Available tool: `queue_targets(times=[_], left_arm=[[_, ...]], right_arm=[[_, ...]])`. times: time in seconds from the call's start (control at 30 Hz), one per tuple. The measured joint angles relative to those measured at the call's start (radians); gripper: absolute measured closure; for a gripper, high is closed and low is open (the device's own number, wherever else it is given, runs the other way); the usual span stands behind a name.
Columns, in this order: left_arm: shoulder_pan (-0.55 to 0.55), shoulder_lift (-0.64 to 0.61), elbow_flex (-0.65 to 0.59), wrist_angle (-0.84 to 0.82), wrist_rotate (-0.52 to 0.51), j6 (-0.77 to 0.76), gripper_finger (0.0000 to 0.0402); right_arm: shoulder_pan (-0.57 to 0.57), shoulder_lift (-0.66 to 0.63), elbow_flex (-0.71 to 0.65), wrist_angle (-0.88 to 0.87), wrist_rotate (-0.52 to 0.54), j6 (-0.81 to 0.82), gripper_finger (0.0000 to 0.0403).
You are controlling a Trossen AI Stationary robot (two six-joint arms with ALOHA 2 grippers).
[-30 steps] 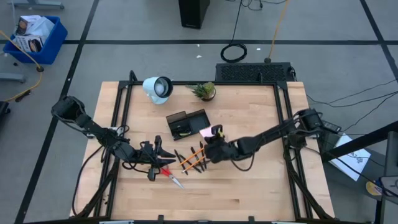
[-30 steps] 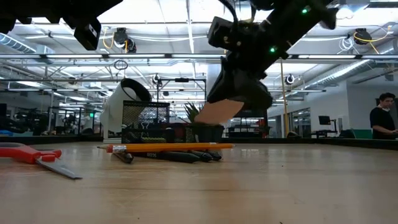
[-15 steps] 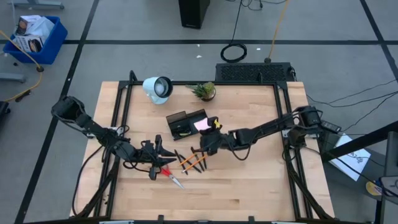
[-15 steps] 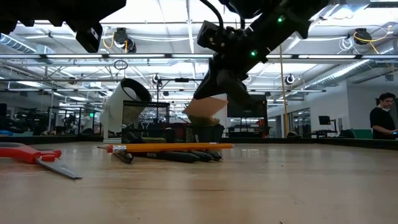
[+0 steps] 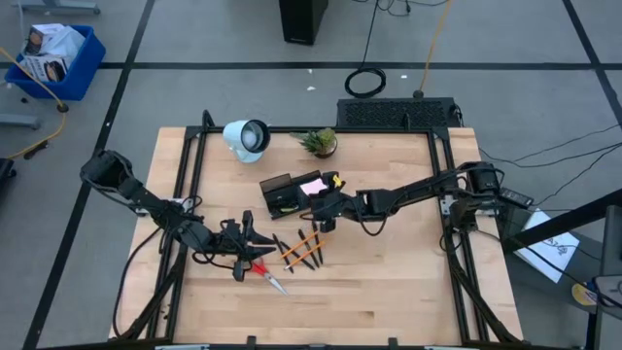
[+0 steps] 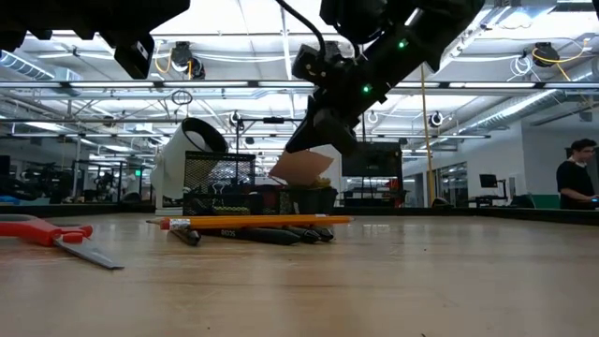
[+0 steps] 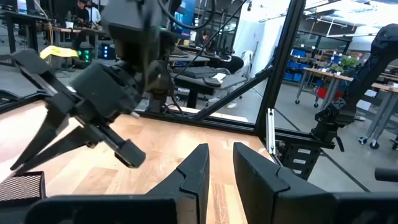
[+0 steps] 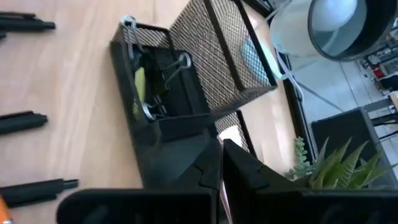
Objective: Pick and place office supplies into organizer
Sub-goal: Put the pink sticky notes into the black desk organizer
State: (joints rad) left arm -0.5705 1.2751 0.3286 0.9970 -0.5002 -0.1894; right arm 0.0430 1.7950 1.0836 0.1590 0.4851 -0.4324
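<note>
The pale pink sticky-note pad (image 5: 313, 185) is in my right gripper (image 5: 321, 197), which is shut on it above the black mesh organizer (image 5: 285, 195). The right wrist view shows the organizer (image 8: 205, 68) just ahead of the fingers, with binder clips and a yellow bit in one compartment. Several black and orange pens (image 5: 301, 248) lie on the table nearer than the organizer. The red-handled scissors (image 5: 267, 275) lie flat beside my left gripper (image 5: 249, 251), which hovers open and touches nothing. My right gripper pinches the sticky-note pad between its two fingers; a thin pale edge of it (image 8: 219, 186) shows in the narrow slit between them. In the low view the pad (image 6: 301, 168) hangs tilted below the fingers (image 6: 323, 140), lifted clear of the table and the organizer.
A white round lamp (image 5: 246, 138) and a small potted plant (image 5: 319, 143) stand at the far edge behind the organizer. A black unit with cables (image 5: 398, 112) sits beyond the table. Black frame rails run along both sides. A person (image 6: 578, 178) stands far off in the room.
My right gripper, still shut on the pad, has travelled from above the pens toward the table's far side. It is still moving above the organizer and now points more toward the table's left. The pad has stayed clear of the table throughout.
</note>
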Motion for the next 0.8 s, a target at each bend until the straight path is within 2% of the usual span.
queue_targets(times=[0.1, 0.23, 0.4, 0.67, 0.8], left_arm=[[0.0, 0.0, 0.0, 0.0, -0.002, 0.001, 0.0325], [0.0, 0.0, 0.0, 0.001, -0.005, 0.0, 0.0325], [0.0, 0.0, 0.0, 0.001, -0.006, 0.0, 0.0325], [0.0, 0.0, 0.0, 0.002, -0.006, -0.004, 0.0325], [0.0, 0.0, 0.0, 0.002, -0.006, -0.005, 0.0325]], right_arm=[[-0.019, 0.0, 0.0, 0.002, -0.045, 0.0, 0.0401], [-0.034, 0.0, 0.0, 0.003, -0.049, 0.001, 0.0401], [-0.056, 0.007, 0.0, 0.048, -0.126, 0.001, 0.0401], [-0.063, 0.046, 0.0, 0.039, -0.124, -0.007, 0.04], [-0.063, 0.088, 0.001, 0.055, -0.119, -0.029, 0.0379]])
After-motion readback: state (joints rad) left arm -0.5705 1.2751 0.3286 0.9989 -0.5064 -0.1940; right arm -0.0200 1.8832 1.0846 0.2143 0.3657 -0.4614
